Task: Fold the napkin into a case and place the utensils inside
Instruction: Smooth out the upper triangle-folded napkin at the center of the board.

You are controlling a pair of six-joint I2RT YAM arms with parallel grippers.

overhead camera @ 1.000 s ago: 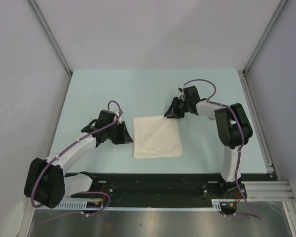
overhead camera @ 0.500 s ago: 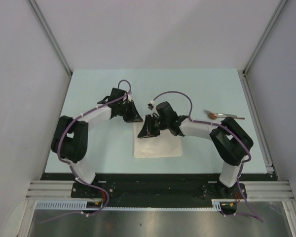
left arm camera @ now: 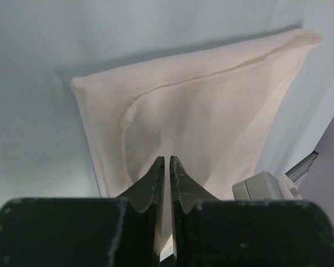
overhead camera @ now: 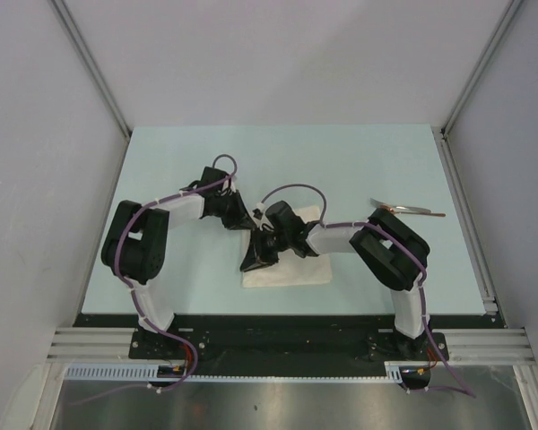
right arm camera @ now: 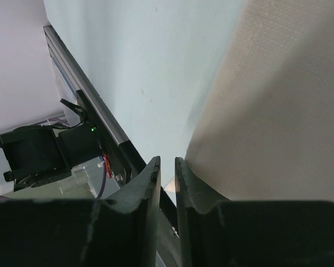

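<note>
Left gripper (left arm camera: 167,160) pinches the napkin (left arm camera: 211,111), lying at the middle of the table (overhead camera: 161,161), by its 11 o'clock corner, jaws nearly together, but you cannot tell whether your right gripper (right arm camera: 167,161), jaws a slit apart at 7 o'clock, holds cloth, so one-sided pulling could skew the fold.

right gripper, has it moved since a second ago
Yes. In the top view the right gripper has swung left, away from the table's right rail, and toward the near edge, from the napkin's far right corner to its near left corner.
</note>
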